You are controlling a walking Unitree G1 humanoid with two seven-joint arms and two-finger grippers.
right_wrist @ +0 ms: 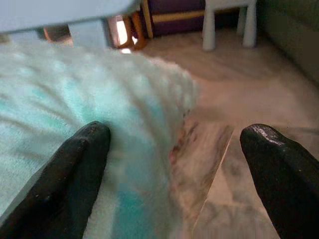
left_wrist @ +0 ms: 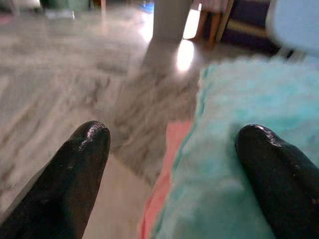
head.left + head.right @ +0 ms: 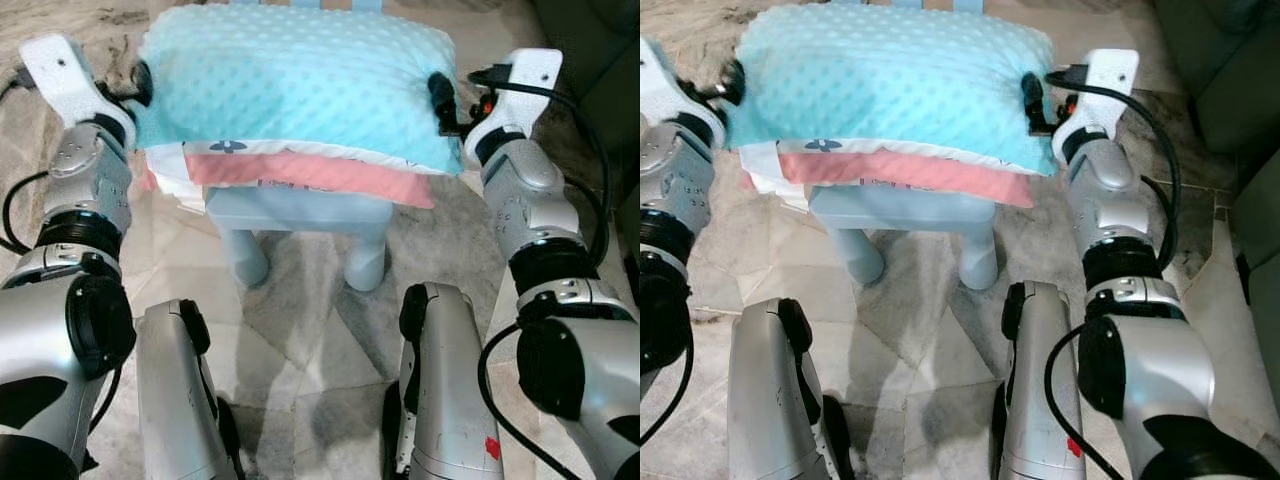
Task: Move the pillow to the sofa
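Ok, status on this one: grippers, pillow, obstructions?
Left gripper and right gripper open, flanking the pillow's ends. Pillow resting on small blue chair. Nothing blocking.

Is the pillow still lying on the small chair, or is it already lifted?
Cannot tell for sure. The pillow covers the blue chair seat, hiding any gap; both open grippers flank its ends.

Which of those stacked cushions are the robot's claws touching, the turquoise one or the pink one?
The turquoise pillow on top: the left claw and right claw press its two ends. The pink-edged cushion lies underneath, untouched.

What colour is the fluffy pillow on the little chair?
The dotted plush pillow is turquoise; the left eye view shows it best.
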